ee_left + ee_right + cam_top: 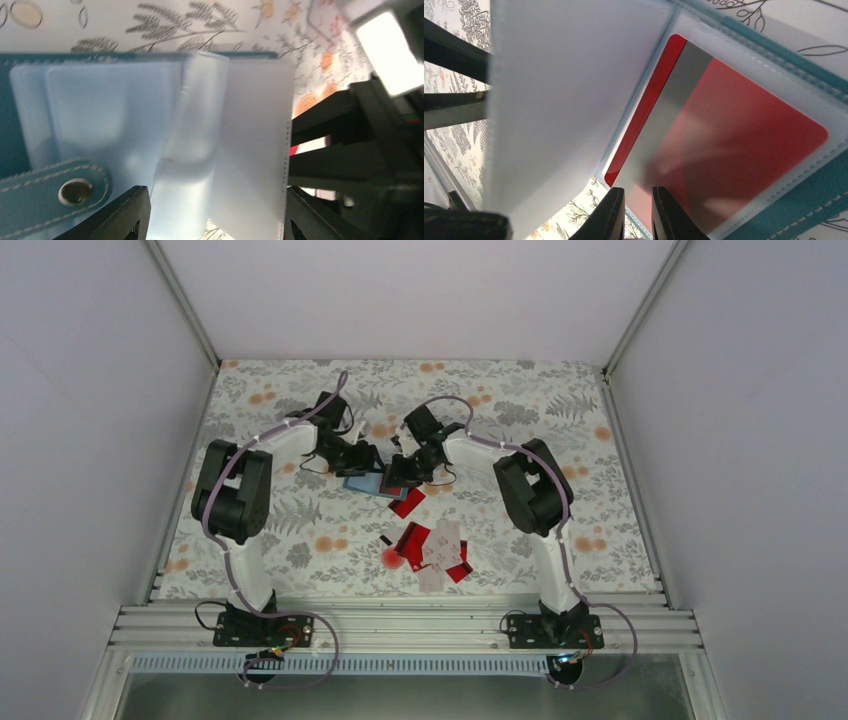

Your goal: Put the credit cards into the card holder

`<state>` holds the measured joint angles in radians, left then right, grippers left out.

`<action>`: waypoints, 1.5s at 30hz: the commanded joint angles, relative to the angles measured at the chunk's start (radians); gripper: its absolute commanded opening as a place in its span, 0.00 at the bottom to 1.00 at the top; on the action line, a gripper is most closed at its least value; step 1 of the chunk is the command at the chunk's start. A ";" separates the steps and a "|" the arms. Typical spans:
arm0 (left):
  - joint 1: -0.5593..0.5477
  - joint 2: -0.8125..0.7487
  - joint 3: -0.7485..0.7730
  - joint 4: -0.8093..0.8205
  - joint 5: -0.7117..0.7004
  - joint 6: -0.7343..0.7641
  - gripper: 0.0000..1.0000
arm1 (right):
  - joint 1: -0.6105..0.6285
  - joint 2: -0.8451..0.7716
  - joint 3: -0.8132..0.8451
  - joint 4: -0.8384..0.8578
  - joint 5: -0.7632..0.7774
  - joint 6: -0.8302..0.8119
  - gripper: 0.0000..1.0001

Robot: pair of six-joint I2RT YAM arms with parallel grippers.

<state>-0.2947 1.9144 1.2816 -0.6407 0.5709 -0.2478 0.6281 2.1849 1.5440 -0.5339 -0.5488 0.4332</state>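
Observation:
The teal card holder (356, 483) lies open mid-table, and both grippers meet over it. My left gripper (368, 461) is open. In the left wrist view (217, 220) its fingers straddle a raised clear sleeve (250, 140) over the holder's teal cover (10, 125). My right gripper (402, 472) is nearly shut, with nothing seen pinched. In the right wrist view (638, 212) its tips sit at the near edge of a red card (744, 135) lying inside a clear pocket of the holder (814, 200). A loose red card (407, 502) and a pile of red and pale cards (435, 548) lie nearer me.
A small round red blob (392, 559) and a tiny black piece (386, 539) lie left of the card pile. The floral table cover (560, 440) is walled by white panels on three sides. A metal rail (400, 625) runs along the near edge.

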 commanded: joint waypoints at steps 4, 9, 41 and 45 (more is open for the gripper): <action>-0.021 0.047 0.068 0.035 0.097 0.022 0.66 | -0.026 -0.017 0.013 -0.017 0.031 0.006 0.15; -0.046 0.077 0.092 0.032 0.098 0.021 0.66 | -0.055 -0.069 0.009 -0.040 0.042 0.013 0.15; -0.175 0.207 0.379 -0.003 0.198 -0.058 0.66 | -0.200 -0.320 -0.147 -0.145 0.275 0.000 0.28; -0.178 0.193 0.435 -0.045 0.108 -0.036 0.66 | -0.200 -0.353 -0.170 -0.157 0.311 0.026 0.31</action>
<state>-0.4652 2.1216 1.6531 -0.6590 0.7181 -0.2871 0.4305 1.9087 1.3952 -0.6609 -0.3008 0.4404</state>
